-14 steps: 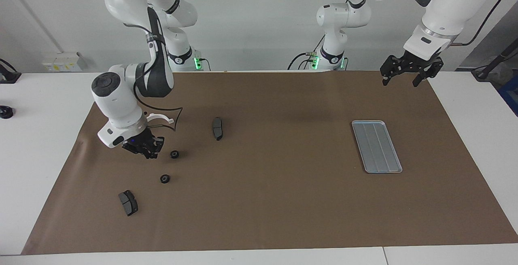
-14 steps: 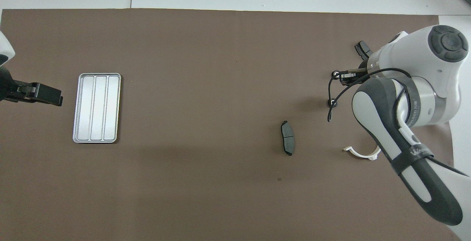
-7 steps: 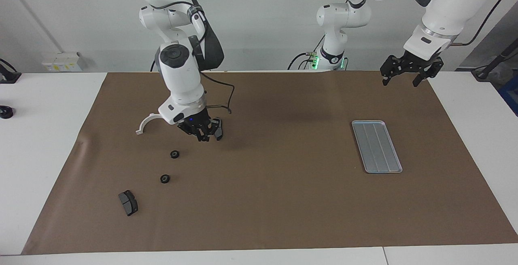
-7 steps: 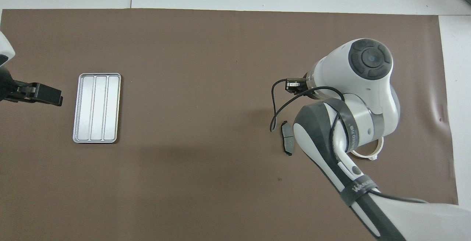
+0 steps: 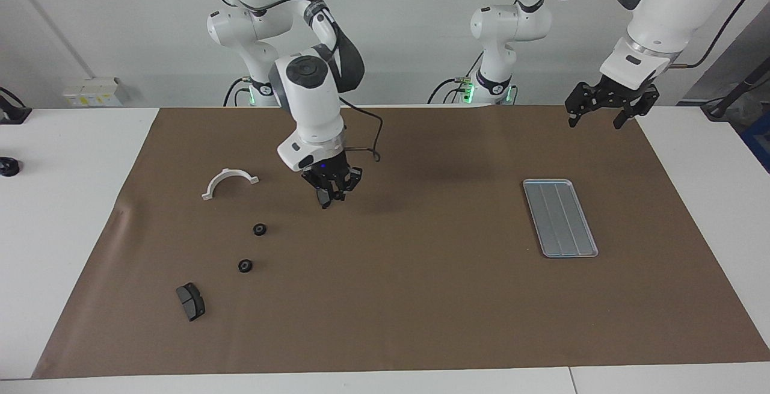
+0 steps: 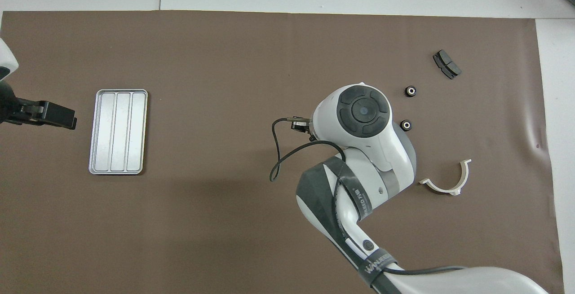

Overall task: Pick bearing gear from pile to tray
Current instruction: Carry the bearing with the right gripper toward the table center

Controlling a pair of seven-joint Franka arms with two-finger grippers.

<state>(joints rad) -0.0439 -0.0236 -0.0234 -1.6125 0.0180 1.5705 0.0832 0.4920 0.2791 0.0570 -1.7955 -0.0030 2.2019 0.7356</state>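
Observation:
Two small black bearing gears [image 5: 260, 229] [image 5: 244, 266] lie on the brown mat toward the right arm's end, also seen from above as bearing gears [image 6: 406, 125] [image 6: 410, 90]. My right gripper [image 5: 332, 192] hangs shut well above the mat, over a dark brake pad [image 5: 325, 203] that it mostly covers. Whether anything sits between its fingertips I cannot tell; from overhead the wrist hides them. The silver tray [image 5: 560, 218] [image 6: 118, 131] lies empty toward the left arm's end. My left gripper [image 5: 595, 122] waits open in the air, over the left arm's end of the mat.
A white half-ring bracket [image 5: 228, 182] [image 6: 447, 182] lies nearer to the robots than the bearing gears. Another brake pad [image 5: 190, 301] [image 6: 446, 64] lies farther out than them. The right arm's cable [image 6: 276, 159] loops beside its wrist.
The right arm has swung from beside the bearing gears toward the middle of the mat, staying shut. Both bearing gears and the bracket stay put. The left arm has not moved.

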